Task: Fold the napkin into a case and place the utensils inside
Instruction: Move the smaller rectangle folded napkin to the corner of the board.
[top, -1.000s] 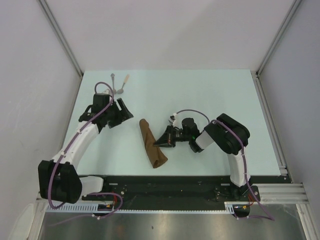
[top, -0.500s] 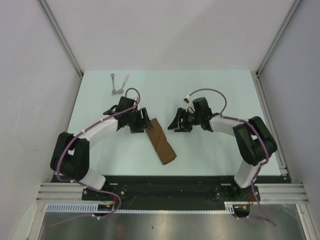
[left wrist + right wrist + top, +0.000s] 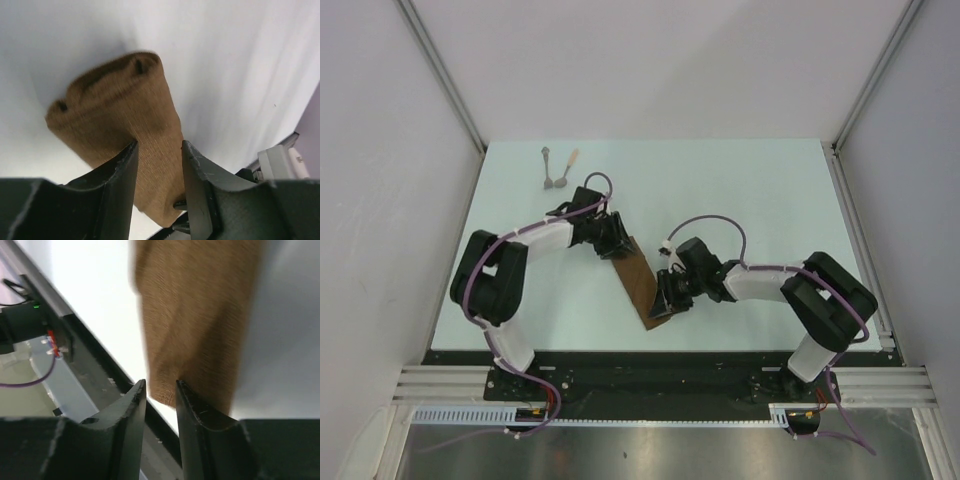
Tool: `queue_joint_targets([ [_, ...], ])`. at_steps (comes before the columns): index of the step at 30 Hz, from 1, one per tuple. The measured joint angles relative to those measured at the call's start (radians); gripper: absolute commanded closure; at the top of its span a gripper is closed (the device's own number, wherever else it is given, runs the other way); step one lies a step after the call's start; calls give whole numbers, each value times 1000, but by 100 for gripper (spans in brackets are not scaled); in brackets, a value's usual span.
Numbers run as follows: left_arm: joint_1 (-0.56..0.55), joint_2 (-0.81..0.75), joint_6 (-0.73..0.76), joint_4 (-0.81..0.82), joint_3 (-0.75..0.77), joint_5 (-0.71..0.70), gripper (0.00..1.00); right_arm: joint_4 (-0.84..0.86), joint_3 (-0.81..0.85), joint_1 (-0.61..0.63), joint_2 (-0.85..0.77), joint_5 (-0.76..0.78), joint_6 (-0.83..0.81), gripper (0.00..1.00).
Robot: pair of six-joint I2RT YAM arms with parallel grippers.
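**Case**: brown napkin folded to a narrow strip, flat on the bench. Its long axis runs slantwise, straight from one tool to the other, so each tool has one end directly before it.

**Left tool**: set at the strip's far end. The jaws stand apart astride the cloth, with fabric showing in the gap. Whether they pinch a layer cannot be told.

**Right tool**: set at the opposite, near end, by its corner. The jaws are narrowly apart over the cloth's edge. Whether it grips cannot be told.

**Utensils**: a pair lying side by side beyond the left tool, well apart from the case. They are much nearer that tool than the right one, so the fetch likely falls to the left.

**Left arm**: elbow folded back, forearm reaching across toward the strip.

**Right arm**: stretched low, forearm nearly level over the bench.
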Motion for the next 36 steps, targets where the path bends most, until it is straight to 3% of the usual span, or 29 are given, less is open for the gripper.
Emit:
queue_joint_targets([
  [6, 2, 114, 0, -29, 74, -53, 53, 50, -39, -58, 16, -5, -15, 66],
  [10, 2, 98, 3, -40, 77, -69, 38, 10, -20, -76, 15, 13, -56, 61],
  [16, 10, -51, 21, -92, 79, -86, 31, -190, 90, -41, -54, 146, -114, 48],
  [22, 37, -238, 47, -128, 82, -85, 30, -245, 187, 100, -82, 248, -89, 49],
  [30, 143, -452, 85, -173, 27, -110, 28, -282, 399, 300, 164, 391, -26, 53],
  [36, 190, -534, 119, -207, 5, -132, 28, -294, 493, 320, 293, 450, -4, 53],
])
